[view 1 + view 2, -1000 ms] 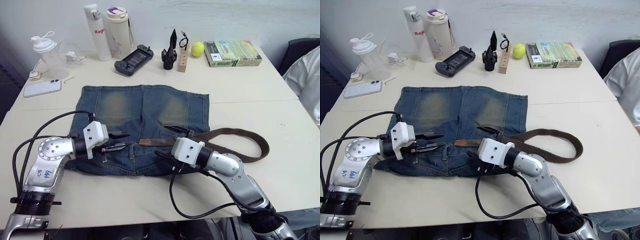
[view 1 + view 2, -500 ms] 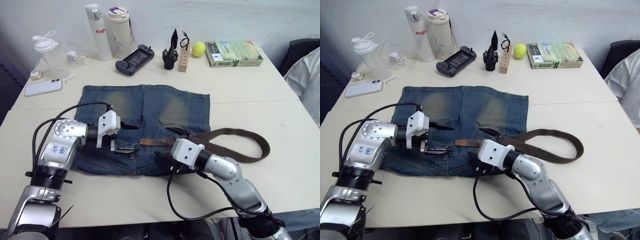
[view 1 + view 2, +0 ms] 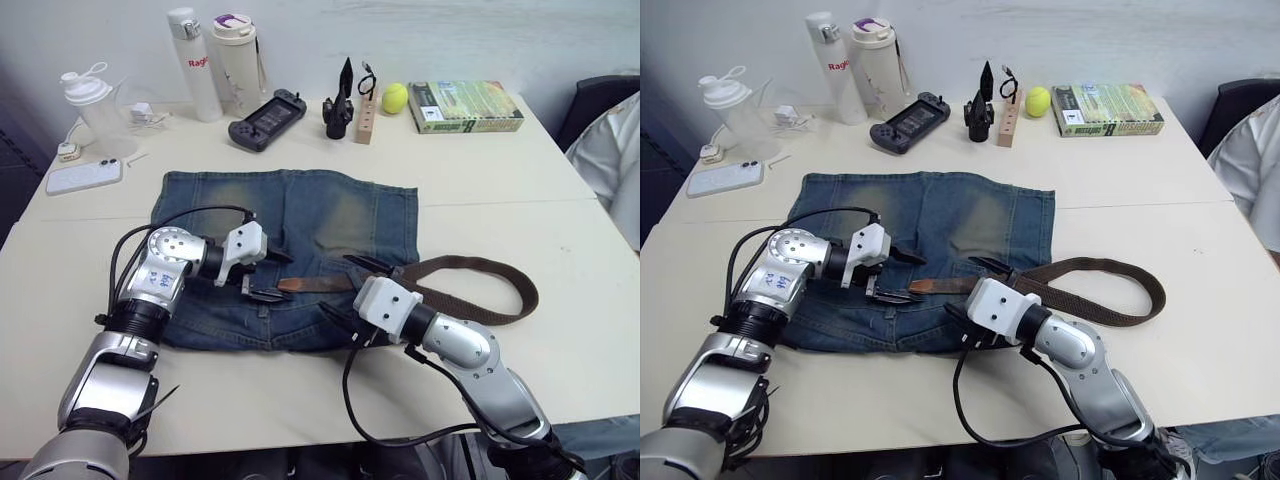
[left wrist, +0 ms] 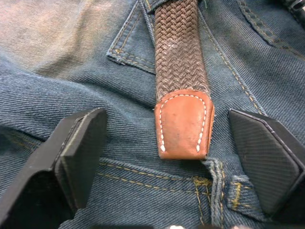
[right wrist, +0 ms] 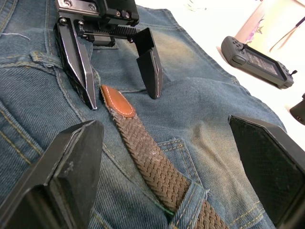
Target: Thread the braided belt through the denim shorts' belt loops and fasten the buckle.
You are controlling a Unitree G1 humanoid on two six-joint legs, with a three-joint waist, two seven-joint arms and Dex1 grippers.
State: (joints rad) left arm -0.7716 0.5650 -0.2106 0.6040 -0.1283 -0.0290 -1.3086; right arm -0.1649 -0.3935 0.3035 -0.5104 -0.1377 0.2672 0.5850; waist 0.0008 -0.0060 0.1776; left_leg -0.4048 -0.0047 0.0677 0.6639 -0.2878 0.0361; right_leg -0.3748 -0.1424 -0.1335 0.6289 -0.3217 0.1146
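The denim shorts (image 3: 300, 215) lie flat on the table, waistband toward me. The braided belt (image 3: 480, 265) curves in from the right and passes under one of the belt loops (image 5: 187, 201). Its tan leather tip (image 4: 183, 124) rests on the denim. My left gripper (image 3: 278, 277) is open, one finger on each side of that tip, not touching it. My right gripper (image 3: 334, 283) is open too and straddles the belt just right of the tip. The right wrist view looks straight at the left gripper (image 5: 122, 98). The buckle is hidden.
Along the far edge stand a shaker bottle (image 3: 95, 110), two tall flasks (image 3: 195, 65), a game controller (image 3: 268, 118), a wooden block (image 3: 367, 118), a tennis ball (image 3: 395, 97) and a book (image 3: 465, 107). A phone (image 3: 84, 176) lies far left. A person in white (image 3: 610, 160) sits at the right.
My left gripper has moved right across the shorts and now brackets the belt's tan tip. The right gripper has shifted slightly right. The belt has not moved.
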